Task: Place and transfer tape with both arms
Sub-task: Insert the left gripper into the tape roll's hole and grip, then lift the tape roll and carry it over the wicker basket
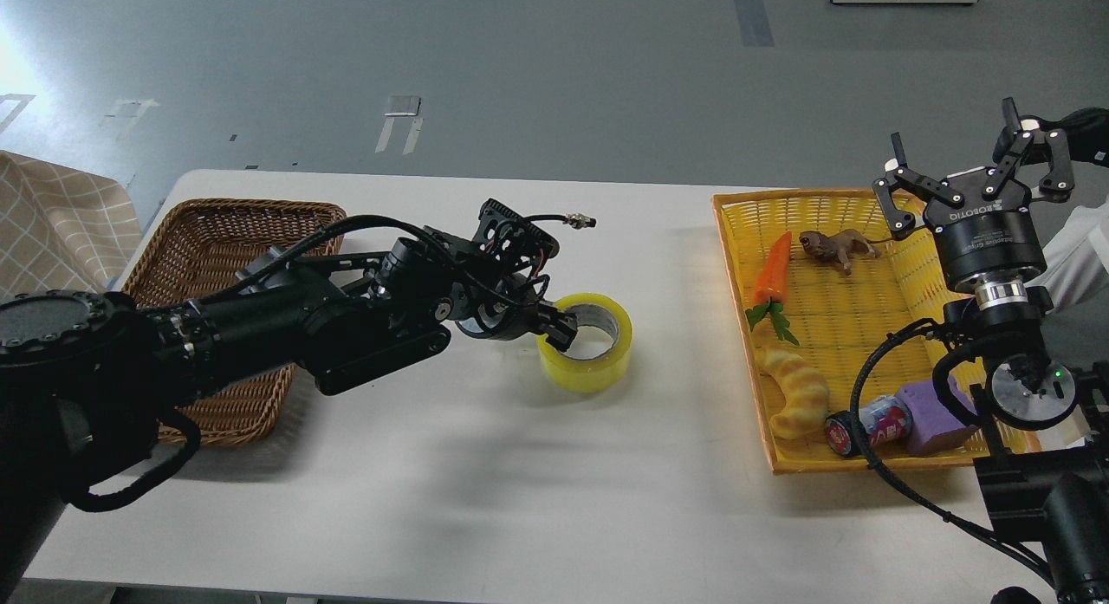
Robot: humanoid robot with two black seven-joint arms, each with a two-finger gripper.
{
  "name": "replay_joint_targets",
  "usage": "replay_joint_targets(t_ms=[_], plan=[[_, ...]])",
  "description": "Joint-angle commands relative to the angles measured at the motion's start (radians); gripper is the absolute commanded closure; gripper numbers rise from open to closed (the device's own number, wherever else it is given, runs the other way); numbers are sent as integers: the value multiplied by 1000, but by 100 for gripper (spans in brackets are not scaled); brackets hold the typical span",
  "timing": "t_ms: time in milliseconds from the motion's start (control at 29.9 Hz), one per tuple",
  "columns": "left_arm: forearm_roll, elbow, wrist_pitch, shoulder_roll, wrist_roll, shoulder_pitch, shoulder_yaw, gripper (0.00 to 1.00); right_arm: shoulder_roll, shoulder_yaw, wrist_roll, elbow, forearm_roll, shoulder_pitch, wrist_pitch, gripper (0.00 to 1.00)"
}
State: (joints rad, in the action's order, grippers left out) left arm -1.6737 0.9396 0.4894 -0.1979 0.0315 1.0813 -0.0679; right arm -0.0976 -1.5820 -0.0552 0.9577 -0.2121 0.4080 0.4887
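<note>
The tape (598,361), a wide yellow roll with a grey core, lies flat on the white table (520,500) near its middle. My left gripper (554,327) reaches in from the left and sits at the roll's left wall. One finger (561,325) is inside the core and the rest is outside, closed on the wall. The roll rests on the table. My right gripper (970,166) is raised at the far right above the yellow basket, fingers spread, open and empty.
A brown wicker basket (208,240) stands at the left under my left arm. A yellow basket (754,240) at the right holds a toy carrot (771,270), a toy lion (836,247), a croissant toy (797,392), a small can (871,424) and a purple block (931,418).
</note>
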Motion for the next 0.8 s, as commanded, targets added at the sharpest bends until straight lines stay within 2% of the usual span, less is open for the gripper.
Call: replay_joint_targets(t_ms=[0, 167, 368, 569, 769], plan=[[18, 2, -1, -12, -2, 34, 0, 100, 9, -3, 0, 4, 0, 0, 0, 0], [31, 2, -1, -34, -13, 77, 2, 100, 12, -3, -2, 6, 0, 2, 0, 0], [71, 1, -1, -113, -24, 149, 0, 100, 16, -4, -2, 10, 0, 0, 0, 0], [72, 1, -1, -201, -59, 193, 0, 100, 22, -3, 0, 9, 0, 2, 0, 0], [69, 1, -1, -285, -113, 204, 5, 100, 21, 0, 0, 6, 0, 2, 0, 0]])
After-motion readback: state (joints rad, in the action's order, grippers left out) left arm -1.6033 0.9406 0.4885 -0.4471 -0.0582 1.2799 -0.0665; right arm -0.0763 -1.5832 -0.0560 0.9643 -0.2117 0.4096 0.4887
